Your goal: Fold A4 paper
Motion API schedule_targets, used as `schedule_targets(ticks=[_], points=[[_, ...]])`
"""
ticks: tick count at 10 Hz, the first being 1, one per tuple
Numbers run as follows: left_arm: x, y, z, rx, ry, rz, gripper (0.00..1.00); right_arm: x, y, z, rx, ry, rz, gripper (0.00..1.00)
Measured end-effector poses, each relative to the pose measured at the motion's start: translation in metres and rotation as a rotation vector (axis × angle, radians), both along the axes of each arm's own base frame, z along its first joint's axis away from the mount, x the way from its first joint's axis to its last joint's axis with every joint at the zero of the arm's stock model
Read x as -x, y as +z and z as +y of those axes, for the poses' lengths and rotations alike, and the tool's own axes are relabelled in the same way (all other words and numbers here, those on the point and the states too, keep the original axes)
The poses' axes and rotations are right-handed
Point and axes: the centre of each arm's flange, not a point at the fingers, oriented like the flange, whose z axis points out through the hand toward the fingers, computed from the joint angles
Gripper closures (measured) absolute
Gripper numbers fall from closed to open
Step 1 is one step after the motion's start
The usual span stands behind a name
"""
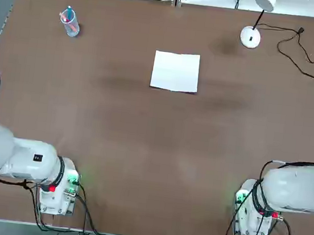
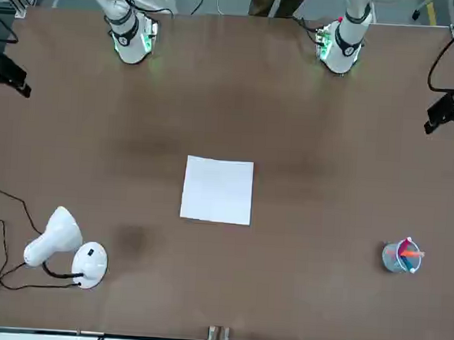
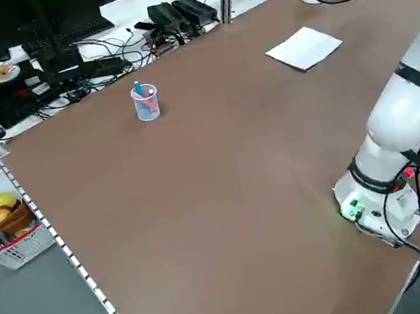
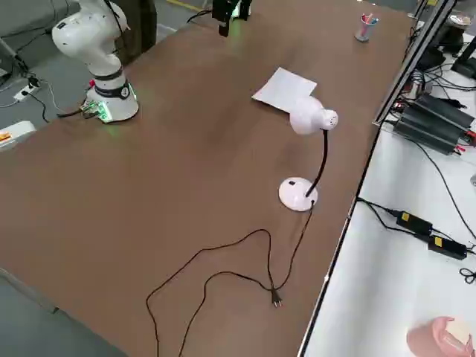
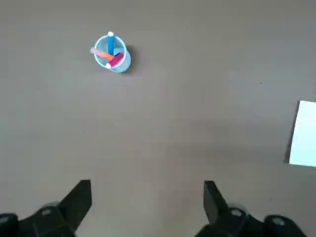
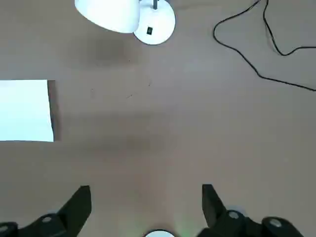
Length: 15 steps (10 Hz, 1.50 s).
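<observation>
- Paper (image 1: 175, 71): flat, mid-table, beyond both grippers, between their lines; long axis and nearer arm unclear.
- Left gripper (image 5: 148, 210), right gripper (image 6: 147, 211): near table's robot edge, 2 fingers each, spread, holding 0.

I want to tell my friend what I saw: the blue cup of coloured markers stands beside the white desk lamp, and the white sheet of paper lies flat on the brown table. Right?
Not quite: the top view shows the blue cup of coloured markers at the table's far left, well away from the white desk lamp at the far right. The rest holds.
</observation>
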Motion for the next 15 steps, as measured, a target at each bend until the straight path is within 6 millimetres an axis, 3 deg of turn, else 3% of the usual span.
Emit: schedule_targets(ticks=[5,7,9,10,12,14,15], points=[[-0.005,-0.007,0.001,0.01,0.003,0.002,0.0,0.0,-0.007,0.004,-0.005,0.007,0.02,0.01],[-0.012,-0.012,-0.004,0.015,-0.005,-0.012,0.02,-0.003,-0.032,0.029,-0.063,0.048,0.072,0.03],[-0.02,-0.026,-0.03,0.1,0.044,0.011,0.1,-0.009,-0.062,0.059,-0.107,0.091,0.092,0.07],[-0.027,-0.036,-0.057,0.171,0.079,0.018,0.28,-0.014,-0.082,0.075,-0.116,0.112,0.089,0.09],[-0.043,-0.066,-0.141,0.244,0.138,0.015,0.59,-0.019,-0.127,0.107,-0.152,0.139,0.072,0.2],[-0.059,-0.123,-0.233,0.3,0.188,0.013,0.89,-0.023,-0.179,0.129,-0.225,0.12,0.043,0.27],[-0.066,-0.161,-0.272,0.308,0.216,0.012,0.99,-0.024,-0.208,0.143,-0.257,0.108,0.034,0.34]])
